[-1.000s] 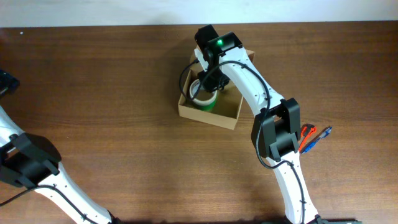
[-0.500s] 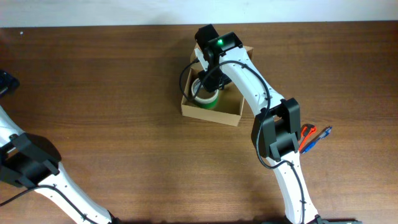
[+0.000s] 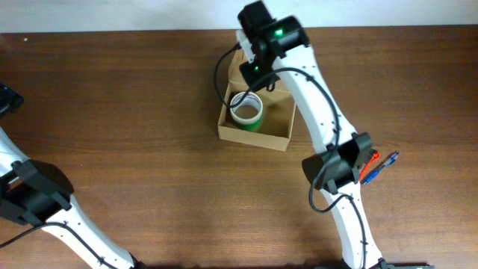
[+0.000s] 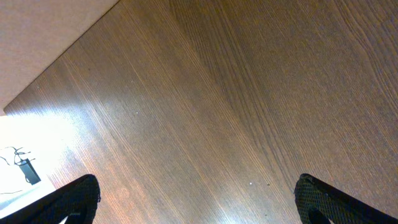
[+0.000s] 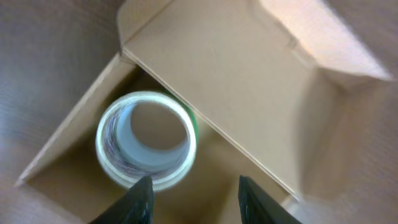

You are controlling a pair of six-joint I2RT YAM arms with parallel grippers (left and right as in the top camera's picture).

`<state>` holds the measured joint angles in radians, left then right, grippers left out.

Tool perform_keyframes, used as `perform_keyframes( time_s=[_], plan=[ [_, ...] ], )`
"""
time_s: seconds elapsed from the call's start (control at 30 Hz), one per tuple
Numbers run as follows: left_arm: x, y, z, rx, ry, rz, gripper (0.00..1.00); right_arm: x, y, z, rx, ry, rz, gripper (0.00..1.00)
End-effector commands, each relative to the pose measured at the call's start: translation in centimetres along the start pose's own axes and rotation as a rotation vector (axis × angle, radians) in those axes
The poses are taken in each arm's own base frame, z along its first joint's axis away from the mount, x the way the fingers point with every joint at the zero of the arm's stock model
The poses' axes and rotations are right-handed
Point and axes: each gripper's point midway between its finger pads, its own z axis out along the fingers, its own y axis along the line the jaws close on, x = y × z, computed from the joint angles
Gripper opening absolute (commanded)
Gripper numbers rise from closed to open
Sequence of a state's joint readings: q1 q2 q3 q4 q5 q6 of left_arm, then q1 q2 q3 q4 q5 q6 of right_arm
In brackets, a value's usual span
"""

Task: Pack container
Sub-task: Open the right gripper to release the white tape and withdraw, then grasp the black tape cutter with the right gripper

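**Roll in the box, both jaws spread**

The box (image 3: 254,139) stands on the brown wooden surface (image 3: 134,112) towards its far edge, a little right of the middle in the overhead view. Its lid (image 3: 261,78) is open and lies back on the far side. A tape roll (image 3: 250,121) with a green side and a pale rim stands on end inside, against the left wall and near the far left corner. The rest of the floor of the box is bare.

The right arm (image 3: 317,104) reaches from the near edge over the box, with its wrist above the lid. The right wrist view looks down into the box (image 5: 68,127): the roll (image 5: 107,146) sits below the lid's (image 5: 236,81) hinge edge, and the two dark fingertips (image 5: 140,199) show at the bottom of the picture. The right jaws are spread, nothing is between them, and they are above the roll without touching it.

The left arm (image 3: 33,198) is at the near left corner, well apart from the box. Its wrist view shows mostly the bare surface (image 4: 217,93), with a fingertip (image 4: 74,199) in each lower corner. The left jaws are spread wide and empty.

A red box cutter and a blue pen lie just beside the right arm's elbow.
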<state>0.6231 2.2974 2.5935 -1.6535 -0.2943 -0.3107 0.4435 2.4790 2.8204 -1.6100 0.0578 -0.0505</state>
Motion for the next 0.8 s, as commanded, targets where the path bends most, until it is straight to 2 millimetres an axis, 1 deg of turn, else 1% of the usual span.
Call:
perform_keyframes(
  time_s=[0.0,0.1,0.17,0.23,0.3,0.37,0.4,0.47,0.53,0.57,0.6,0.63,0.67,0.73,0.77],
  plan=[
    [0.0,0.4,-0.9,0.008,-0.015,-0.022,1.0,-0.5,-2.3,-7.5,0.091,-0.145,0.054,0.45],
    [0.0,0.4,-0.9,0.008,-0.015,-0.022,1.0,0.1,-4.0,-11.0,0.137,-0.198,0.081,0.48],
    [0.0,0.4,-0.9,0.008,-0.015,-0.022,1.0,1.1,-5.3,-13.7,0.163,-0.227,0.108,0.49],
    [0.0,0.4,-0.9,0.008,-0.015,-0.022,1.0,2.5,-6.5,-15.4,0.183,-0.231,0.131,0.49],
    [0.0,0.4,-0.9,0.008,-0.015,-0.022,1.0,5.0,-9.0,-17.5,0.248,-0.234,0.188,0.52],
    [0.0,0.4,-0.9,0.008,-0.015,-0.022,1.0,7.5,-10.9,-18.9,0.293,-0.241,0.239,0.54],
    [0.0,0.4,-0.9,0.008,-0.015,-0.022,1.0,9.4,-12.1,-19.6,0.311,-0.247,0.277,0.56],
    [0.0,0.4,-0.9,0.008,-0.015,-0.022,1.0,13.3,-14.1,-20.4,0.344,-0.248,0.375,0.61],
    [0.0,0.4,-0.9,0.008,-0.015,-0.022,1.0,17.4,-15.9,-20.2,0.371,-0.218,0.502,0.62],
    [0.0,0.4,-0.9,0.008,-0.015,-0.022,1.0,19.9,-16.6,-19.5,0.374,-0.174,0.574,0.62],
    [0.0,0.4,-0.9,0.008,-0.015,-0.022,1.0,22.1,-16.7,-18.4,0.355,-0.12,0.635,0.62],
    [0.0,0.4,-0.9,0.008,-0.015,-0.022,1.0,23.4,-16.5,-17.3,0.323,-0.079,0.663,0.62],
    [0.0,0.4,-0.9,0.008,-0.015,-0.022,1.0,24.7,-16.1,-15.8,0.28,-0.029,0.69,0.62],
    [0.0,0.4,-0.9,0.008,-0.015,-0.022,1.0,27.0,-15.0,-12.4,0.2,0.077,0.723,0.62],
    [0.0,0.4,-0.9,0.008,-0.015,-0.022,1.0,27.8,-14.3,-10.8,0.173,0.118,0.726,0.62]
  ],
)
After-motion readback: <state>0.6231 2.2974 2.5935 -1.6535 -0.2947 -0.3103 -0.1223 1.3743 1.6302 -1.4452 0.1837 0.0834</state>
